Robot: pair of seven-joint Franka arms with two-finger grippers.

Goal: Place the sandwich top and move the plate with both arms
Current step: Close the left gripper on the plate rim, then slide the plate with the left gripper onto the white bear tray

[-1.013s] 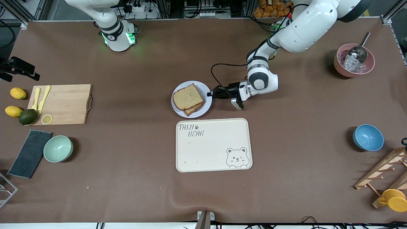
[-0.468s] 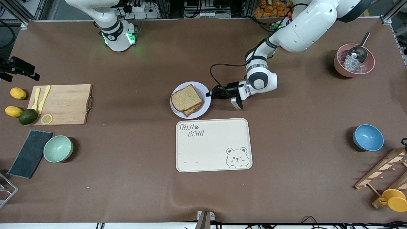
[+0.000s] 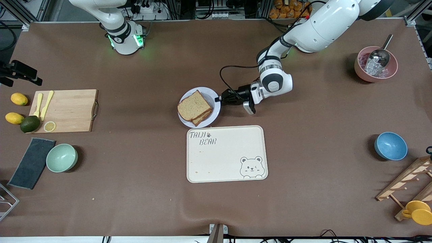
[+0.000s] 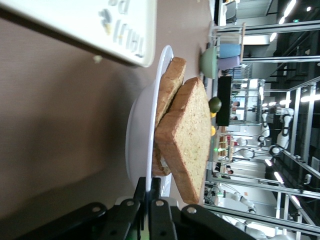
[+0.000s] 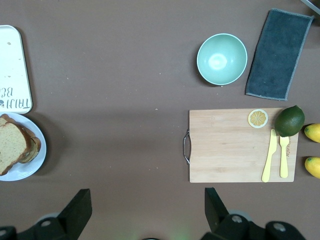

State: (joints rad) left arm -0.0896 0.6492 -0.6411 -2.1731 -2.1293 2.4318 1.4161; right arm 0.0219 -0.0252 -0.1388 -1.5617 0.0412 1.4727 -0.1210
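Observation:
The pale plate point(image 3: 213, 97) is held a little above the table, farther from the front camera than the cream tray. On it lies the sandwich top point(image 3: 193, 105), a plain brown slice stacked over a lower slice. My left gripper point(image 3: 221, 99) is shut on the plate's rim at the side toward the left arm's end. The left wrist view shows its fingers point(image 4: 164, 207) pinching the rim point(image 4: 150, 131), with the sandwich top point(image 4: 192, 136) just past them. My right gripper point(image 5: 147, 210) is open and empty, high over the table; its view shows the plate point(image 5: 31, 165) and the sandwich top point(image 5: 12, 142).
The cream bear tray point(image 3: 226, 153) lies just nearer the front camera than the plate. A wooden cutting board point(image 3: 67, 109), a mint bowl point(image 3: 61, 157) and a dark cloth point(image 3: 31, 162) lie toward the right arm's end. A blue bowl point(image 3: 390, 145) and a pink bowl point(image 3: 361, 69) sit toward the left arm's end.
My left gripper has lifted the plate, with the sandwich on it, and carried it a little toward the right arm's end of the table. The right arm has not visibly moved.

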